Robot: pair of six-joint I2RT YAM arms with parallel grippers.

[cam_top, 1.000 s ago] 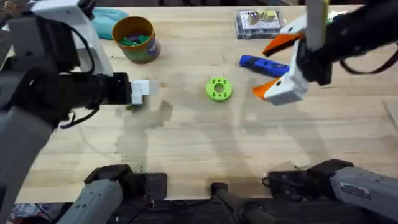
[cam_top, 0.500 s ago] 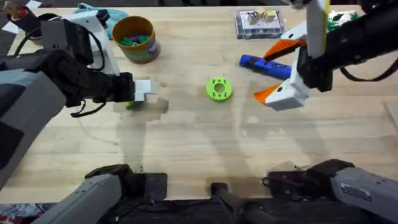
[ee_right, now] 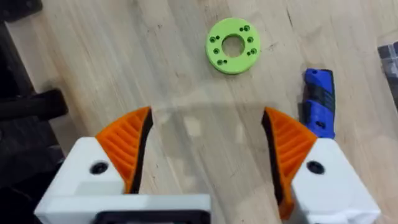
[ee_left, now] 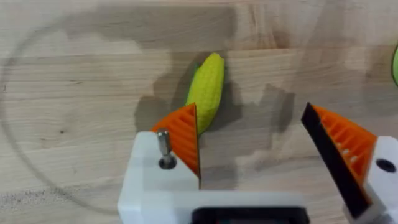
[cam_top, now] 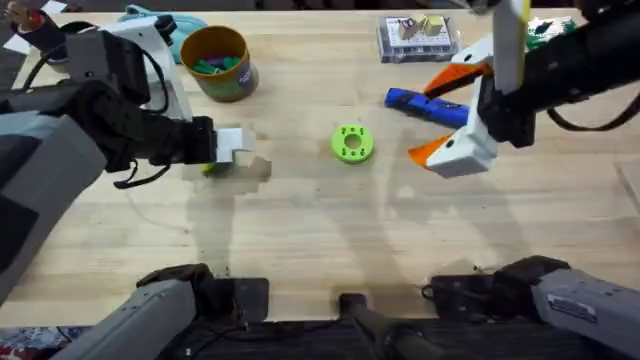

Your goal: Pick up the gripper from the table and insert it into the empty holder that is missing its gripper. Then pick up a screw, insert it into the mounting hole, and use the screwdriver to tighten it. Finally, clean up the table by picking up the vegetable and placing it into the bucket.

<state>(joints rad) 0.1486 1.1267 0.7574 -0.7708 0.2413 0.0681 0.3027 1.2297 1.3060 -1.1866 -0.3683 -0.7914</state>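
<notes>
- Left tool [ee_left: 255,146] hangs low with its 2 fingers apart; the vegetable [ee_left: 206,91] lies on the worktop [cam_top: 320,230] beside 1 finger, near the left edge.
- Right tool [ee_right: 208,155] is spread wide, empty.

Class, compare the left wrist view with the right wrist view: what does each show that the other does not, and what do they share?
The left wrist view alone shows the vegetable, lying on the table just ahead of the left end effector, near one orange pad.

The right wrist view alone shows the screwdriver lying on the table beyond the open right end effector.

Both show the wooden table, open white fingers with orange ribbed pads, and the green disc, which the left wrist view catches as a sliver at its edge.
</notes>
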